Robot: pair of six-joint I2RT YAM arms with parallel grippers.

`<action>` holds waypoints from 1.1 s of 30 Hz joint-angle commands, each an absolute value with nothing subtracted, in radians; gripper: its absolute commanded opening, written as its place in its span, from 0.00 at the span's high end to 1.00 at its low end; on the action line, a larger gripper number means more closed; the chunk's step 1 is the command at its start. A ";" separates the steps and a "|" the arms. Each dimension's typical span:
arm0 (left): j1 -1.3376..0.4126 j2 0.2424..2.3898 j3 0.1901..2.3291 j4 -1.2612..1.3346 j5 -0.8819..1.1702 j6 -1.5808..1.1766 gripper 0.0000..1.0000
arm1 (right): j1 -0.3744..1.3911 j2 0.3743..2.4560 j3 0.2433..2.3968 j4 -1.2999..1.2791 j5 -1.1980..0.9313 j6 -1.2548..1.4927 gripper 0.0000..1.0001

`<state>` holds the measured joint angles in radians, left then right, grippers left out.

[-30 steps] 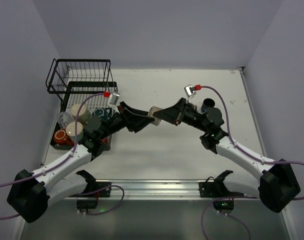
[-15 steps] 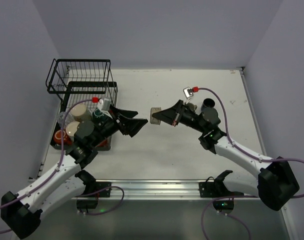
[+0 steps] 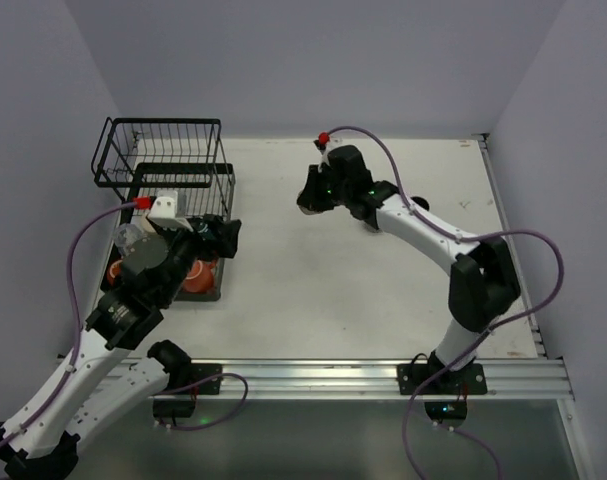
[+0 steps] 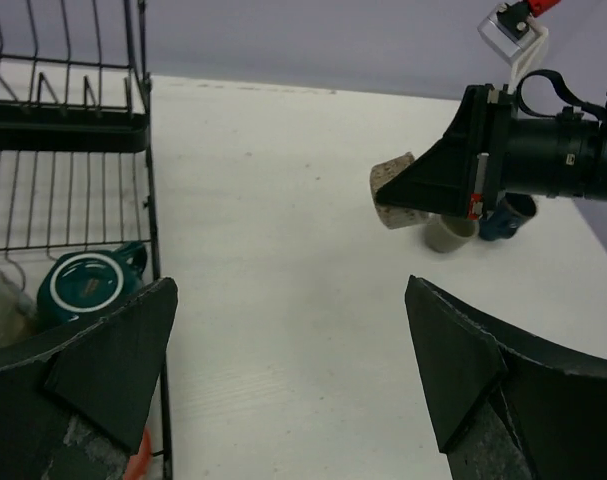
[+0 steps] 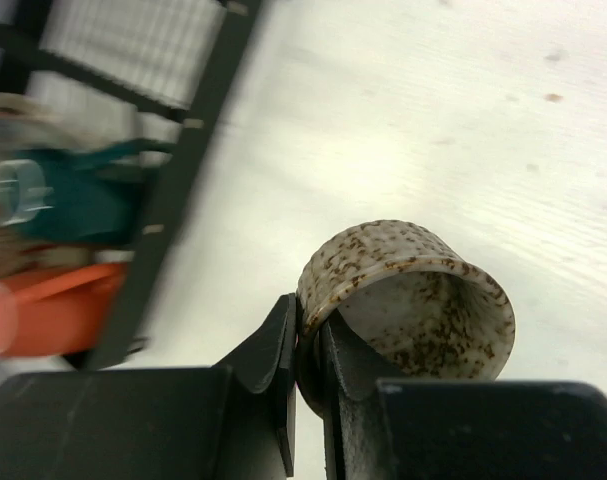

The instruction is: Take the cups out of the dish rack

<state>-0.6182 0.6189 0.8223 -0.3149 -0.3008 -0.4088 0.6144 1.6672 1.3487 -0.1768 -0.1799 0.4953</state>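
One speckled cream ceramic cup (image 5: 413, 300), lower centre, rim-pinched by right gripper (image 5: 308, 345): thin hold may slip; left gripper (image 4: 288, 350) wide.

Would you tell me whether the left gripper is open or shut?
Open: on the left gripper, the fingers stand wide apart, with only the table showing between them.

Nothing readable in any view. No print, brand or number shows on the cup (image 5: 403, 290) or the rack (image 3: 183, 178), both are just plain surfaces.
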 commanded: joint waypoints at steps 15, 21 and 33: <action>-0.609 0.629 0.755 -0.373 -0.311 -0.282 0.00 | 0.568 2.072 1.632 -0.515 0.173 0.158 1.00; -0.572 0.650 0.749 -0.377 -0.279 -0.281 0.00 | 0.568 2.146 1.683 -0.514 0.213 0.146 1.00; -0.515 0.741 0.762 -0.419 -0.359 -0.317 0.00 | 0.568 2.051 1.655 -0.517 0.173 0.189 0.40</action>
<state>-0.5293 0.7330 0.7544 -0.3935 -0.3141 -0.3119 0.5674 2.1509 1.6451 -0.5133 0.1886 0.1822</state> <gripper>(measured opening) 0.997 0.564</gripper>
